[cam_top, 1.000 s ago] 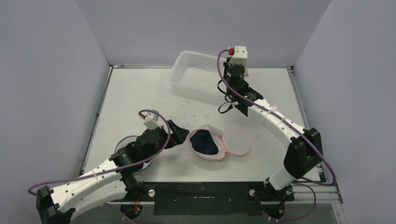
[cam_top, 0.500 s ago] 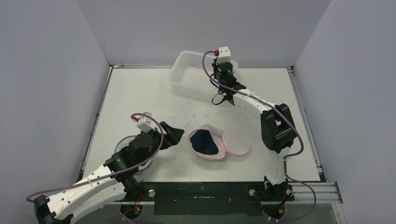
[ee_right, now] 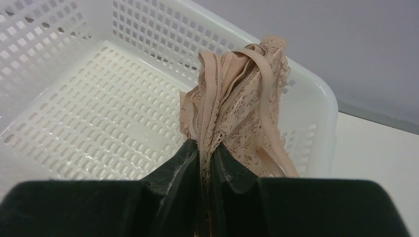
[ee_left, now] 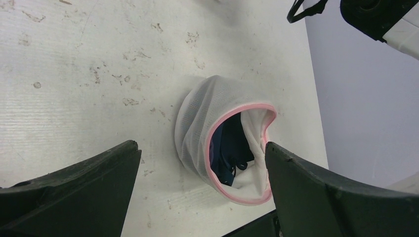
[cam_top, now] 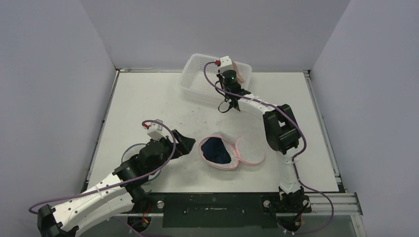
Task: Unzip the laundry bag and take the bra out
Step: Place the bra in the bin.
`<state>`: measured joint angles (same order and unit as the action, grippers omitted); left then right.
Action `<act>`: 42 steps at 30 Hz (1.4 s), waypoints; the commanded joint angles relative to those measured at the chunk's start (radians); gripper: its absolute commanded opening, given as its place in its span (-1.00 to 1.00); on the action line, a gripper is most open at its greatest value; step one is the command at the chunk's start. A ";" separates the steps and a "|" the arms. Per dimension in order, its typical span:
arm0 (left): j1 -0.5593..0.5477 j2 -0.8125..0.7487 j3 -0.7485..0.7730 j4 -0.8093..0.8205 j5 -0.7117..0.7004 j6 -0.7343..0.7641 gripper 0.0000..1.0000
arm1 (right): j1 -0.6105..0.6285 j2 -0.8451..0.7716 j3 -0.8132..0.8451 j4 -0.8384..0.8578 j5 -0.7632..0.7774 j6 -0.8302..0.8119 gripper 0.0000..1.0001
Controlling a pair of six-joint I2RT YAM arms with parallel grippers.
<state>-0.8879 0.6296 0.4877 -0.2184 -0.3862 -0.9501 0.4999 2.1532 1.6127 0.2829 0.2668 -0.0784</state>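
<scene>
here, in the right wrist view, the right gripper is pinched tight on a beige lace bra. the fabric and its straps bunch out from between the two black fingers at the centre of the frame. behind it is the white perforated basket, and the bra sits in front of the basket's right-hand rim; whether it touches the basket cannot be told. in the overhead view this all sits at the upper middle of the frame, with the right arm stretched across to the basket on the table.

the laundry bag lies below the centre of the overhead frame, well apart from the basket. its pink-trimmed mouth gapes open, and a dark blue garment shows inside. in the overhead view a round flap of the bag lies flat to the right.

the left gripper has its jaws spread wide with nothing between them, just left of the bag in the overhead view and not touching it.
</scene>
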 commanded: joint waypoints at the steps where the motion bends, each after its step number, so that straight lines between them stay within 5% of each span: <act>1: 0.009 0.018 -0.003 0.056 0.014 -0.006 0.92 | 0.015 -0.004 -0.006 0.006 0.071 -0.046 -0.89; 12: 0.012 0.019 0.003 0.027 0.011 -0.018 0.92 | 0.060 0.163 0.233 -0.261 0.121 -0.056 -0.90; 24: 0.021 0.023 -0.001 0.019 0.017 -0.027 0.92 | 0.086 0.188 0.259 -0.319 0.185 -0.029 -0.87; 42: 0.025 0.044 0.014 0.009 0.029 -0.015 0.92 | 0.064 -0.021 0.347 -0.412 0.013 0.147 0.89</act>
<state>-0.8722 0.6662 0.4808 -0.2226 -0.3683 -0.9833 0.5739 2.3096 1.8545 -0.1177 0.3496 -0.0124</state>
